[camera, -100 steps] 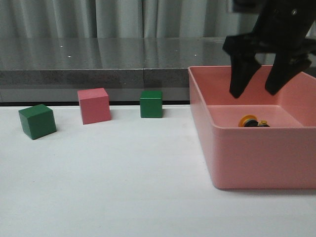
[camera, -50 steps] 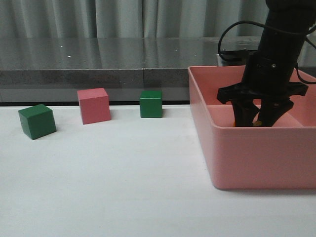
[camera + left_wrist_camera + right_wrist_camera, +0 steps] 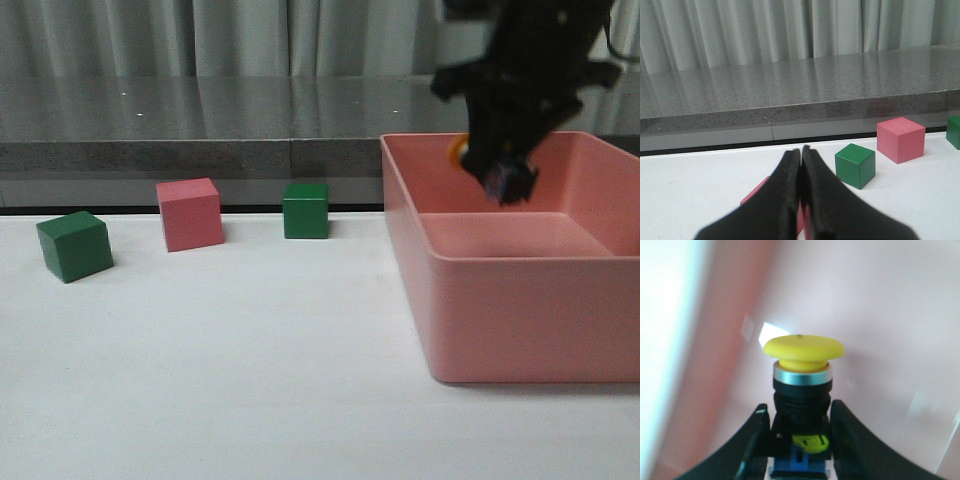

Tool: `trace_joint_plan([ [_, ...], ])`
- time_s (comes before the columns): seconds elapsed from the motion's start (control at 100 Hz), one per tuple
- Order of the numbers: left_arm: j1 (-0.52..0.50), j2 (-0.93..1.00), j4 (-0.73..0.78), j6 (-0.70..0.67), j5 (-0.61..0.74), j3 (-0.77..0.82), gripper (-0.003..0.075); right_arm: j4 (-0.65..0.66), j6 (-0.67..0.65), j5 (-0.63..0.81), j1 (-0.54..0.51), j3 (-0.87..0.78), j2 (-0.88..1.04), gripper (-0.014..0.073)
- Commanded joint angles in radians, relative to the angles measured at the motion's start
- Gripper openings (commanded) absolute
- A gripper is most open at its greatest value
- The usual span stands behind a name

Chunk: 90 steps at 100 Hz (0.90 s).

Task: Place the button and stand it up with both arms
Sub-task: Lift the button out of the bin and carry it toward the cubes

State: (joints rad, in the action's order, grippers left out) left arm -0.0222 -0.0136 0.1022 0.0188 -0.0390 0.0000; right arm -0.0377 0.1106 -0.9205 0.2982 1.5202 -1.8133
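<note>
My right gripper [image 3: 505, 172] is shut on the button [image 3: 497, 182] and holds it in the air above the pink bin [image 3: 520, 300], tilted with its yellow cap toward the left. In the right wrist view the button [image 3: 802, 367] shows a yellow mushroom cap, silver ring, black body and blue base, and my right gripper [image 3: 800, 410] clamps the black body from both sides. My left gripper [image 3: 801, 151] is shut and empty, well up over the white table; it does not show in the front view.
A green cube [image 3: 74, 245], a pink cube [image 3: 190, 213] and a second green cube [image 3: 305, 210] stand along the back of the white table, left of the bin. In the left wrist view a pink block [image 3: 756, 194] lies partly hidden under my left fingers.
My right gripper went down into the bin, closed on the button and has lifted it out above the rim. The cubes have not moved.
</note>
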Motion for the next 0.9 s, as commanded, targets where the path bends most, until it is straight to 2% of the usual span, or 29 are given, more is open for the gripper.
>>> trace_joint_plan([
  [0.0, -0.001, -0.010, -0.009, -0.008, 0.077, 0.045, -0.0020, -0.049, 0.093, 0.017, 0.062, 0.095, 0.101, -0.0075],
  [0.18, -0.001, -0.010, -0.009, -0.008, 0.077, 0.045, -0.0020, -0.257, 0.503, -0.024, 0.194, 0.221, 0.066, -0.0075],
  [0.24, -0.001, -0.010, -0.009, -0.008, 0.077, 0.045, -0.0020, -0.283, 0.637, -0.057, 0.235, 0.254, 0.033, -0.0075],
  [0.32, -0.001, -0.010, -0.009, -0.008, 0.077, 0.045, -0.0020, -0.281, 0.725, -0.084, 0.276, 0.288, -0.019, -0.0075],
  [0.49, -0.001, -0.010, -0.009, -0.008, 0.077, 0.045, -0.0020, -0.217, 0.795, -0.064, 0.338, 0.343, -0.145, -0.0075],
  [0.69, -0.001, -0.010, -0.009, -0.008, 0.077, 0.045, -0.0020, -0.107, 0.805, -0.024, 0.387, 0.385, -0.272, -0.0075],
  [0.89, -0.001, -0.010, -0.009, -0.008, 0.077, 0.045, -0.0020, -0.095, 0.805, 0.008, 0.391, 0.386, -0.340, -0.0069],
])
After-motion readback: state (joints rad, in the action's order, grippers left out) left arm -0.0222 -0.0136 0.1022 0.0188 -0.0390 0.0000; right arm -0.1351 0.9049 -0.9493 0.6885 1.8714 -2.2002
